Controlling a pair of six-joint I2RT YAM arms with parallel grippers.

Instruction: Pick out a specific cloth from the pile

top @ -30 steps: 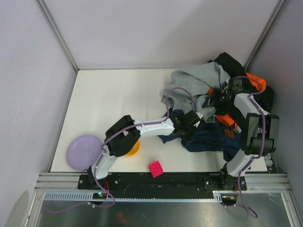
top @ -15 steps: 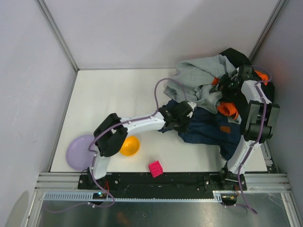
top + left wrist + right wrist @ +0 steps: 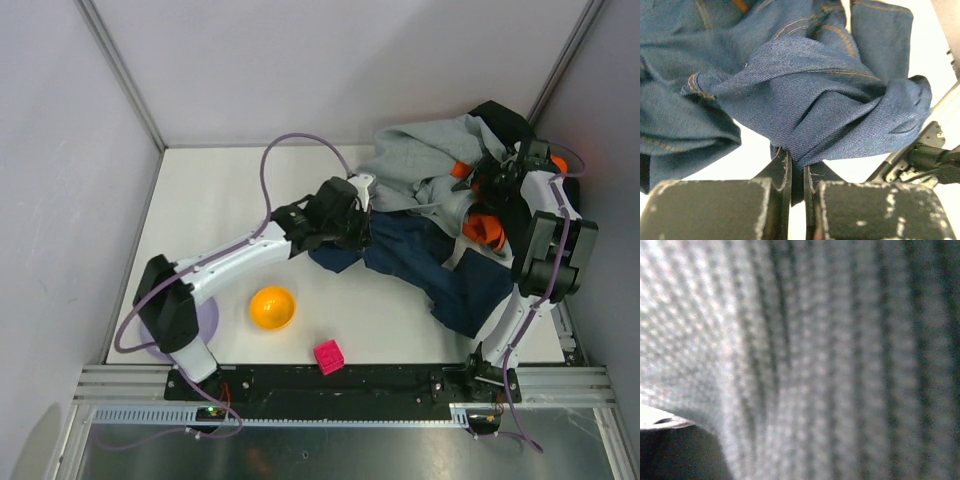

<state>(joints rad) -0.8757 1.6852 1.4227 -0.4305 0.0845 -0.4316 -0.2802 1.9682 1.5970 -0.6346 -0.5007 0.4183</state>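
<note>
left end effector: jaws nearly together, pinching a fold of the denim cloth — centre of the top view
denim cloth: navy with orange stitching, spread on the counter from frame centre toward lower right; upper edge touches the pile
pile: grey, orange and black garments, upper right corner
right end effector: in among the pile; wrist view filled by grey knit — can't tell its opening
extras: orange bowl, pink block, lower centre
</note>
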